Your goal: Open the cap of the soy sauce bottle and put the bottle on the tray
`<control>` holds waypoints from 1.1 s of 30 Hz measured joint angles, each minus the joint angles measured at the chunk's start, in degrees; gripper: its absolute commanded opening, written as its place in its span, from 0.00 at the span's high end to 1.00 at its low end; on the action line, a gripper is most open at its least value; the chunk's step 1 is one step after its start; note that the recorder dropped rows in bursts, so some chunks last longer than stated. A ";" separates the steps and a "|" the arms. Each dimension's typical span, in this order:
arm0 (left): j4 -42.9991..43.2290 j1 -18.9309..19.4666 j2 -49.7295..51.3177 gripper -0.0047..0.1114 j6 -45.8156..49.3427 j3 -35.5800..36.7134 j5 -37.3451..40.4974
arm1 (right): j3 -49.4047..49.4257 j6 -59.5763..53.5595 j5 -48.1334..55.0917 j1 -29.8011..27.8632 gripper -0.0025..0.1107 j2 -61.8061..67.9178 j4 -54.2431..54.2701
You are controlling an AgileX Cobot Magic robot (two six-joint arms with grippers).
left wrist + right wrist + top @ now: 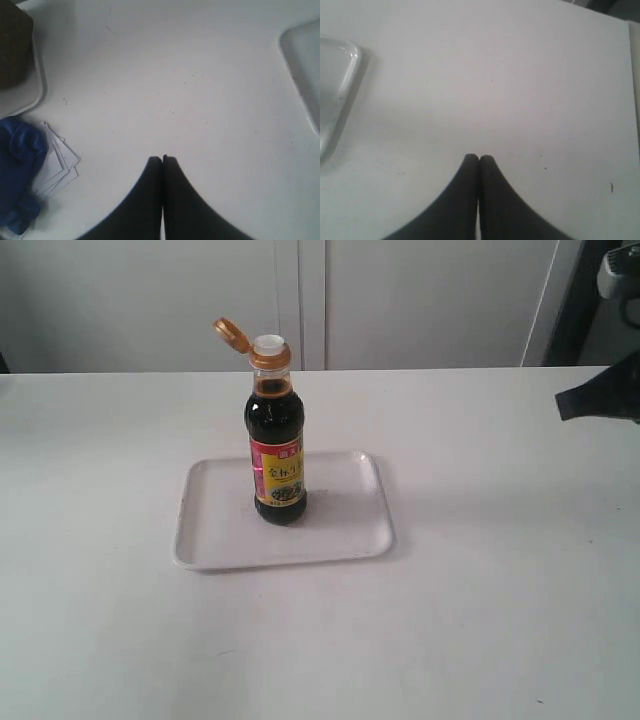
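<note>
The soy sauce bottle [277,445] stands upright on the white tray [215,530] in the exterior view. Its orange-brown cap [231,335] is flipped back on its hinge, baring the white spout [270,342]. My right gripper [563,405] shows at the right edge of that view, well away from the bottle. In its wrist view the right gripper [479,158] is shut on nothing above bare table, with a tray corner [342,75] off to one side. My left gripper [162,158] is shut and empty; the tray's rim [300,75] lies at the frame edge. The left arm is out of the exterior view.
In the left wrist view a blue cloth [17,170] and several white paper slips [57,160] lie beside a white container with dark contents [20,55]. A white wall with cabinet panels stands behind the table [480,620].
</note>
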 measured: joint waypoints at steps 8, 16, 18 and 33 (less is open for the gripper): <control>-0.12 0.00 -6.46 0.96 -2.73 4.75 -1.88 | 7.52 0.00 -7.93 0.00 0.98 -8.51 0.93; -1.05 0.00 -12.63 0.96 -3.34 9.34 -1.96 | 13.03 0.00 -12.73 0.00 0.98 -16.77 1.68; -1.30 0.00 -14.61 0.96 -3.43 11.06 -2.91 | 14.63 0.00 -14.60 0.00 0.98 -18.81 1.68; -4.45 0.00 -29.21 0.96 -3.67 20.60 -7.51 | 20.85 -0.44 -21.09 0.00 0.98 -34.79 1.68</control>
